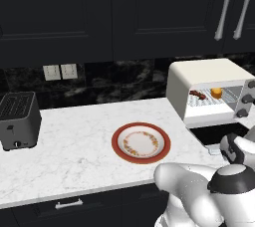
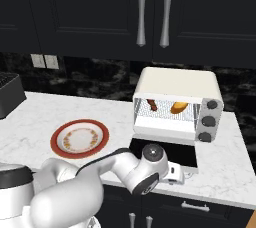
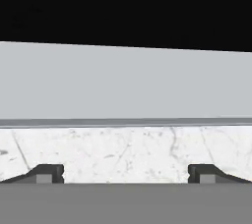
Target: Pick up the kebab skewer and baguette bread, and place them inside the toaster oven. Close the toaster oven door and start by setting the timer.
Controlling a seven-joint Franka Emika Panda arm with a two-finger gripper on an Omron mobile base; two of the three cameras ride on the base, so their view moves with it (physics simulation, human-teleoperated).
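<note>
The gripper (image 3: pixel 126 173) stood fully open, low at the lowered toaster oven door (image 2: pixel 165 153). The kebab skewer (image 2: pixel 152 105) and baguette bread (image 2: pixel 179 107) lay inside the toaster oven (image 2: pixel 177 88).

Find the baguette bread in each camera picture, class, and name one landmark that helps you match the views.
Left base view: baguette bread at right, inside the open toaster oven, right of the kebab skewer.
Right base view: right of centre, on the oven rack.
Hand view: white edge above marble; no bread here.
Shared landmark: the red-rimmed plate.
</note>
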